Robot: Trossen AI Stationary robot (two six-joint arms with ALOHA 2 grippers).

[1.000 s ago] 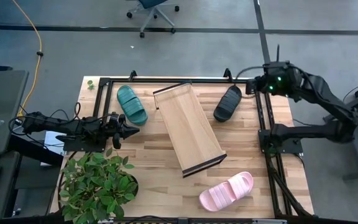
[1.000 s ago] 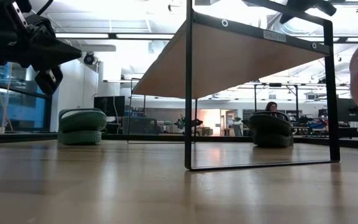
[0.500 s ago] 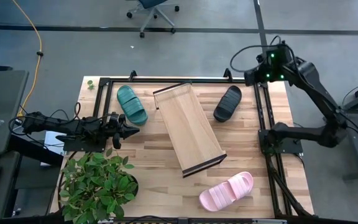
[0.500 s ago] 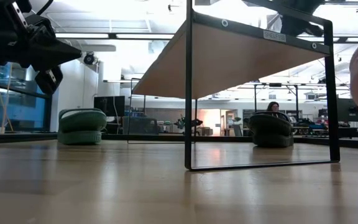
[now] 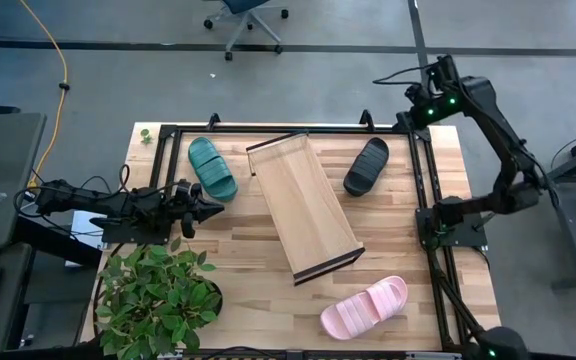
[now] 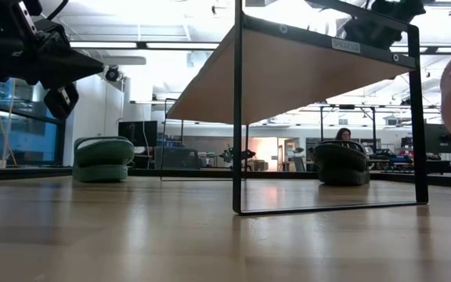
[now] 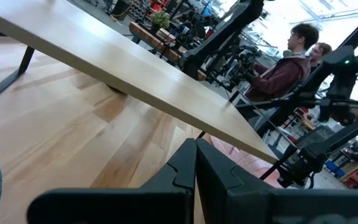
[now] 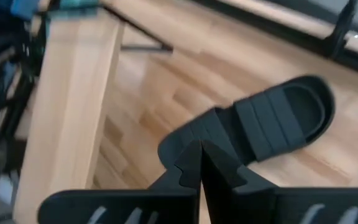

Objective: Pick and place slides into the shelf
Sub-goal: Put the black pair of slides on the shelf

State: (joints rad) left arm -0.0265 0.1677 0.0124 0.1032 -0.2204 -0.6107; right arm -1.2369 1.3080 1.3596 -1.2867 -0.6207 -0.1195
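Shelf sits angled on wooden table; both arms' jaws closed.

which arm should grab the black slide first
Right. Its claw hangs near the table's far right corner, close to the black slide, which fills its wrist view. The left claw sits across the shelf, by the green slide.

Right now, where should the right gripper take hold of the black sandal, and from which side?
Probably across the wide ribbed strap of the black sandal, coming straight down from above. It lies flat and sole-down on the table, clear of the shelf, so the raised strap gives the fingers something to close across. The right gripper, shut, is just beyond it.
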